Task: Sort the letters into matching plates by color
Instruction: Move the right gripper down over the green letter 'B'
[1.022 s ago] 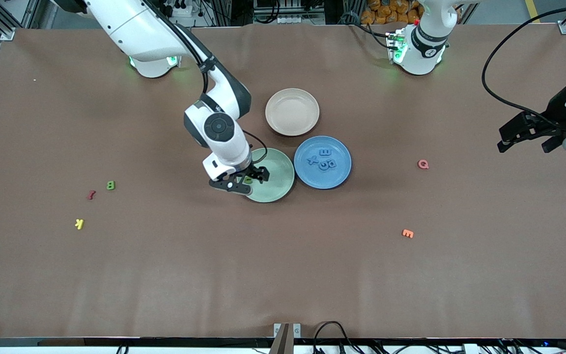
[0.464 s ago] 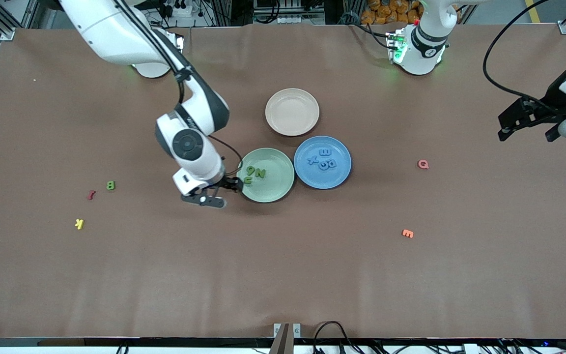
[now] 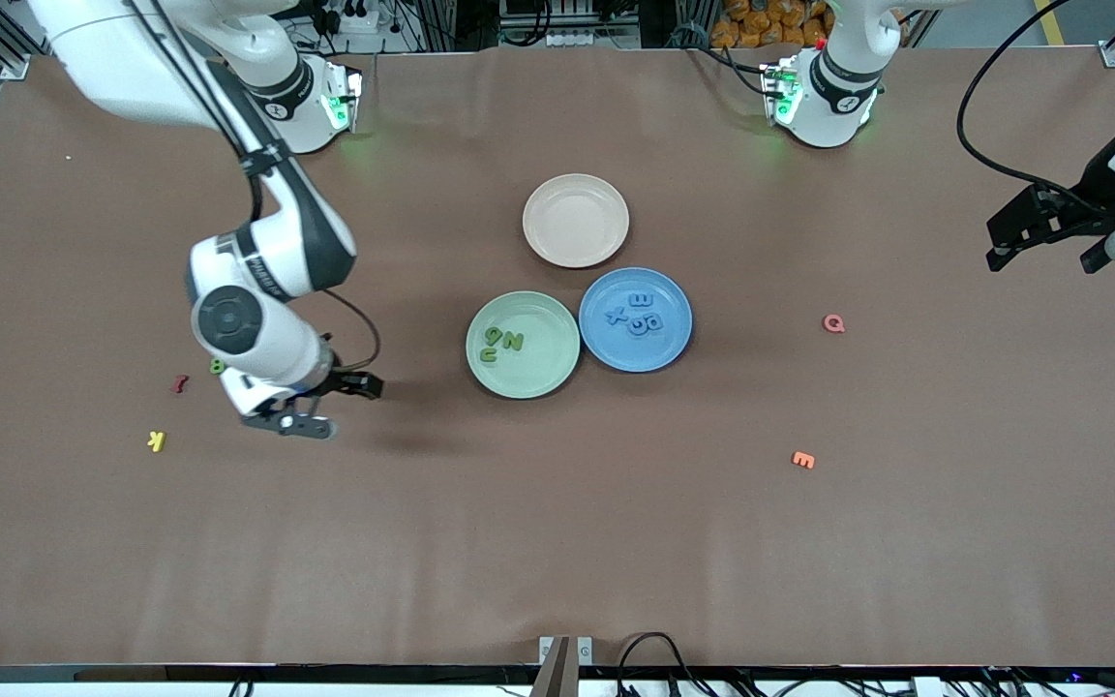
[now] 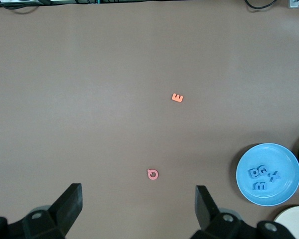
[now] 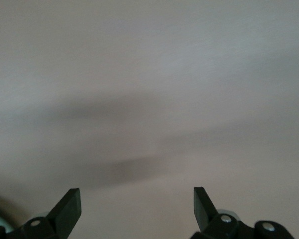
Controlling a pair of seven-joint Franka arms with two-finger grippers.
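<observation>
The pale green plate [image 3: 544, 372] holds three green letters [image 3: 502, 341]. Beside it, the blue plate [image 3: 637, 359] holds several blue letters [image 3: 639, 315]; both also show in the left wrist view, the plate [image 4: 284, 158] and its letters [image 4: 262, 178]. One green letter [image 3: 216, 366] lies on the table toward the right arm's end, partly hidden by the right arm. My right gripper [image 3: 333, 407] hangs open and empty over bare table beside that letter [image 5: 137, 204]. My left gripper [image 3: 1041, 235] waits open and empty, high over the left arm's end [image 4: 138, 199].
A beige plate [image 3: 576, 220] sits farther from the front camera than the two plates. A red letter [image 3: 179, 384] and a yellow letter [image 3: 157, 441] lie near the loose green one. A pink letter [image 3: 833, 323] and an orange letter [image 3: 803, 460] lie toward the left arm's end.
My right gripper has swung away from the green plate toward the right arm's end of the table, open and empty. The green letters stay in the plate. The left arm barely shifted.
</observation>
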